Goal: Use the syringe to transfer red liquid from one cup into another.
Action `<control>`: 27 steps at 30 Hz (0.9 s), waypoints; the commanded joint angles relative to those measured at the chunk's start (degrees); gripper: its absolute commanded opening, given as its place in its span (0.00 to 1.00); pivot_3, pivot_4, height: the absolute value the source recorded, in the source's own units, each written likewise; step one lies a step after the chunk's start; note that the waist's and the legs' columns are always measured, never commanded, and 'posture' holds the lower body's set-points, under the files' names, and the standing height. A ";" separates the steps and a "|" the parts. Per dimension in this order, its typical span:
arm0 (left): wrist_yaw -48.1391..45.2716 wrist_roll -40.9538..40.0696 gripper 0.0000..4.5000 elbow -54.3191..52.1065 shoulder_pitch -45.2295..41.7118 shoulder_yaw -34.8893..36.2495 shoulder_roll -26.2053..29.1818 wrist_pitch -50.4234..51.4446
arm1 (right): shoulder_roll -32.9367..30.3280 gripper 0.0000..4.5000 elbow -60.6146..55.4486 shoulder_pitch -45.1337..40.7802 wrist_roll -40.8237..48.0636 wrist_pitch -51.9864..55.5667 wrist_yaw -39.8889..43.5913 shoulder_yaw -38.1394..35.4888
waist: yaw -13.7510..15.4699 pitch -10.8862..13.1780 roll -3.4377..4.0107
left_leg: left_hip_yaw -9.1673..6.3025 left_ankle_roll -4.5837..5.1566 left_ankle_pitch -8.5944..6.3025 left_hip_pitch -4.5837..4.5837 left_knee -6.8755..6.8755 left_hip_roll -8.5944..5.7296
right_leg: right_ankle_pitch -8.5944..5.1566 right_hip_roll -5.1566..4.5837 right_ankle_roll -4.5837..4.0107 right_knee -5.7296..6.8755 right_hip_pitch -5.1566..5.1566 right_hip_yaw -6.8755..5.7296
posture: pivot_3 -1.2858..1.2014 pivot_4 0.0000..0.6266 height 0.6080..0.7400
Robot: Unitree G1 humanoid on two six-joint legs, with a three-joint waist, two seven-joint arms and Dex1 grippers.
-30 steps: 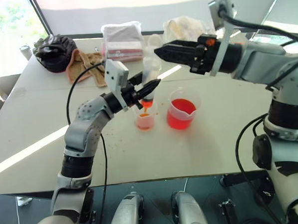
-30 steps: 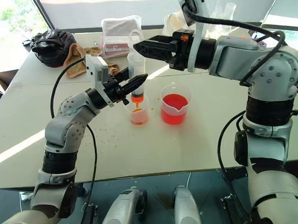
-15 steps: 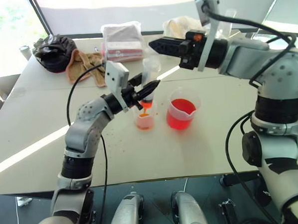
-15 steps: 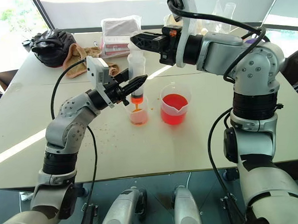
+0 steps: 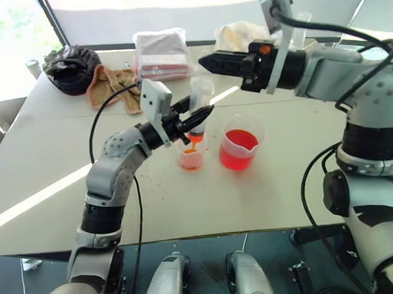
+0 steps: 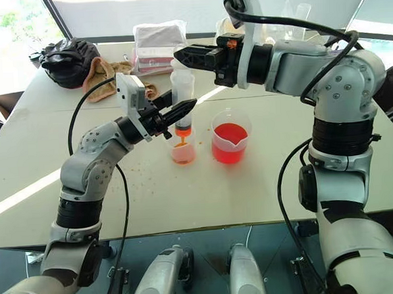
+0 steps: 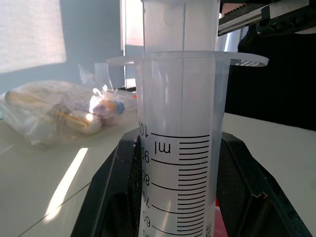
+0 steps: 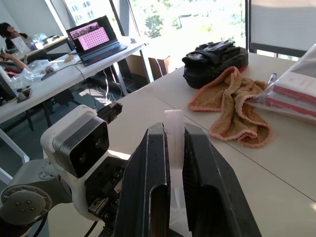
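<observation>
The syringe (image 5: pixel 198 96) stands upright, its orange tip (image 5: pixel 193 136) just above the smaller clear cup (image 5: pixel 191 158). That cup holds a little pale orange-red liquid. My left gripper (image 5: pixel 202 113) is shut on the syringe's barrel (image 7: pixel 181 148). My right gripper (image 5: pixel 204 61) reaches in level from the right and is shut on the white plunger (image 8: pixel 174 129) at the syringe's top. The larger spouted beaker (image 5: pixel 241 142) stands right of the small cup, over half full of red liquid (image 5: pixel 237 159).
Along the table's far side lie a black bag (image 5: pixel 71 66), a tan cloth (image 5: pixel 114 85), a stack of pink and white packets (image 5: pixel 161 55) and a clear plastic bag (image 5: pixel 243 34). Small red specks dot the tabletop (image 5: pixel 159 182) near the cups.
My right gripper's fingers have closed on the plunger top. The left arm, the syringe and both cups have stayed where they were.
</observation>
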 commanded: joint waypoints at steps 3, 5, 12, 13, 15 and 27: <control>2.11 -1.04 0.33 -1.57 -3.46 2.83 0.20 -0.21 | 2.44 0.01 -3.11 1.47 2.29 3.17 4.79 3.90 | -0.04 0.00 0.00 | 0.00 0.00 0.00 0.00 -0.01 0.00 | 0.00 0.00 0.00 0.00 -0.01 0.00 | 0.52 0.24 1.00; 2.44 -1.49 0.33 -1.81 -3.89 3.23 0.30 0.42 | 2.83 0.01 -2.88 2.58 1.73 2.96 5.57 4.48 | -0.05 0.00 0.00 | 0.00 0.00 0.00 0.00 -0.01 0.00 | 0.00 0.00 0.00 0.00 -0.01 0.00 | 0.52 0.24 1.00; 3.98 -2.18 0.33 -2.01 -5.09 4.39 0.04 2.08 | 4.98 0.01 -1.93 4.89 -1.86 1.81 6.58 5.68 | -0.02 0.00 0.00 | 0.00 0.00 0.00 0.00 -0.01 -0.01 | 0.01 0.01 0.01 0.00 -0.01 0.00 | 0.52 0.24 1.00; 4.11 -2.21 0.33 -2.12 -5.13 4.44 0.05 2.19 | 5.17 0.01 -1.98 5.13 -2.29 1.74 6.84 5.85 | -0.03 0.00 0.00 | 0.00 0.00 0.00 0.00 -0.02 0.00 | 0.01 0.01 0.02 0.01 -0.02 0.00 | 0.52 0.24 1.00; 4.36 -2.27 0.33 -2.40 -5.18 4.58 0.02 2.48 | 5.35 0.01 -2.29 5.61 -2.93 1.67 7.57 6.22 | 0.00 0.00 0.00 | 0.00 0.00 0.00 0.00 -0.02 0.00 | 0.01 0.02 0.02 0.01 -0.02 0.00 | 0.52 0.24 1.00; 4.88 -2.10 0.33 -3.16 -5.12 6.04 1.20 2.47 | 4.97 0.01 -3.87 5.44 -5.98 0.05 11.85 7.21 | -0.06 0.00 0.01 | 0.00 -0.01 0.00 0.00 -0.02 0.00 | 0.01 0.02 0.02 0.01 -0.02 0.00 | 0.52 0.24 1.00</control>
